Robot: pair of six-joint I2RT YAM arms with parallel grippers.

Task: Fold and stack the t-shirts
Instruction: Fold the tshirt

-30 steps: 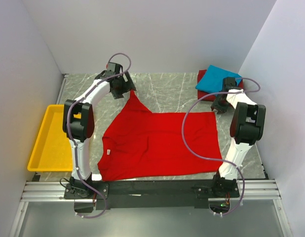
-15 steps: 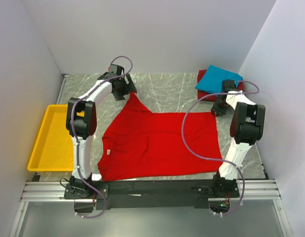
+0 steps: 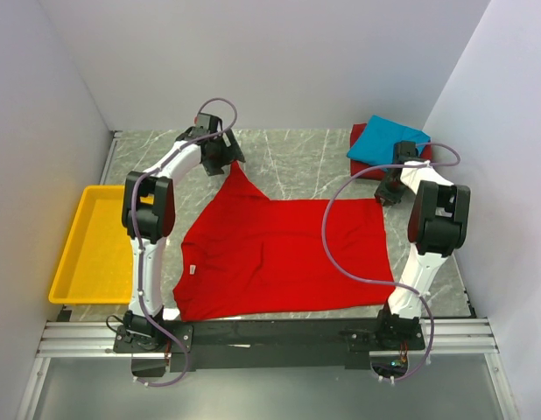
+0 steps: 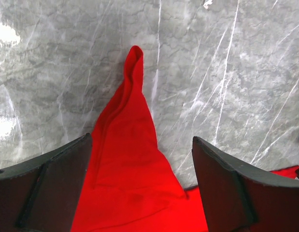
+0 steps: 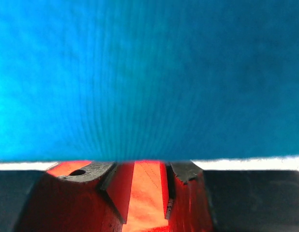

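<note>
The bright red t-shirt (image 3: 284, 254) lies spread flat mid-table, one part drawn out to a narrow point (image 4: 135, 58) at the far left. My left gripper (image 3: 223, 154) hovers over that point, jaws wide open (image 4: 141, 144), with cloth below them but nothing held. My right gripper (image 3: 389, 190) sits at the shirt's far right corner. Its fingers stand close together with red cloth (image 5: 145, 193) filling the gap between them (image 5: 141, 169). The turquoise-blue t-shirt (image 3: 386, 140) lies folded on the darker red one (image 3: 356, 136) at the back right, and fills the upper right wrist view (image 5: 149, 72).
A yellow tray (image 3: 88, 254) stands at the table's left edge, beside the left arm. Grey walls close in on the left, back and right. The marble tabletop (image 4: 246, 72) shows bare around the shirt's point.
The left gripper has come a little lower over the shirt's point. The right gripper's jaws have narrowed at the shirt's corner. The shirts have not shifted.
</note>
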